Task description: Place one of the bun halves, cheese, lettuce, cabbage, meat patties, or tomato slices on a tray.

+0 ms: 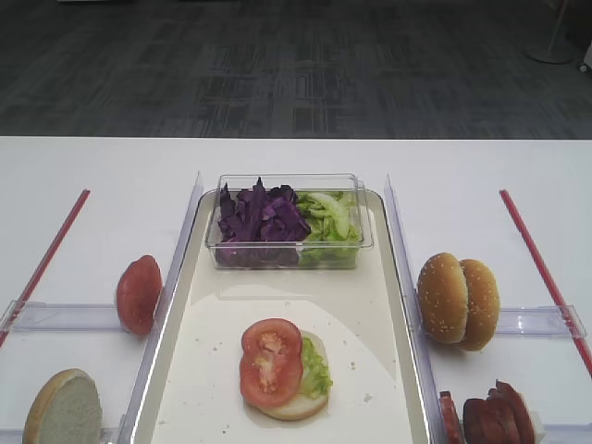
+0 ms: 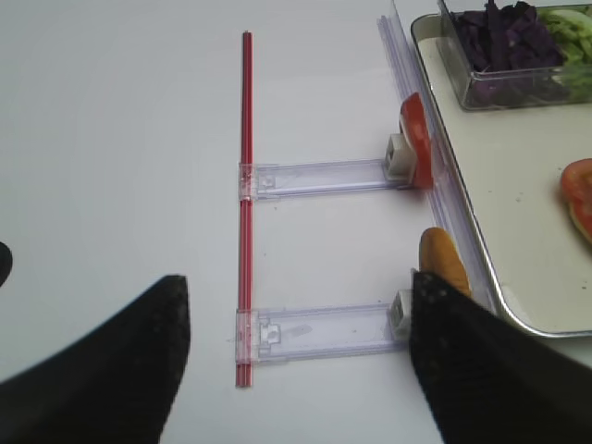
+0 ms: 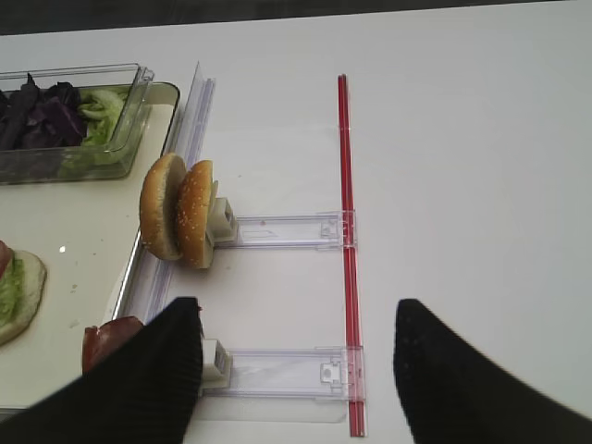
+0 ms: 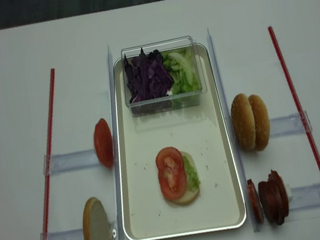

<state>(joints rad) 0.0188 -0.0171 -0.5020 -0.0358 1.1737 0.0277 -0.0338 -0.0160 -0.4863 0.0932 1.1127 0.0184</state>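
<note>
On the tray [image 4: 132, 177] a stack is already going: a bun base with lettuce [image 4: 191, 174] and two tomato slices [image 4: 171, 173] laid over it, sitting a little toward six o'clock of the tray's middle, while the clear box [image 4: 166, 98] of cabbage [image 4: 148, 77] and more lettuce stands at the twelve o'clock end. The meat patties [image 4: 272, 196] look like the sensible next layer; they stand on edge in their holder just outside the tray's rim at about four o'clock, faces turned left and right, so their line runs crosswise to the tray's long side. The right gripper [image 3: 296, 370] is plainly the nearer one: in its own camera a patty edge peeks out at about eight o'clock, just beside its left finger, with the upright bun halves [image 3: 178, 213] farther off at eleven o'clock. Its jaws stand wide apart, holding nothing. The left gripper [image 2: 296, 361] hangs off the tray's nine o'clock side, fingers likewise spread wide and empty, one bun half [image 2: 442, 264] near its right finger and a spare tomato slice [image 2: 416, 139] beyond that.
</note>
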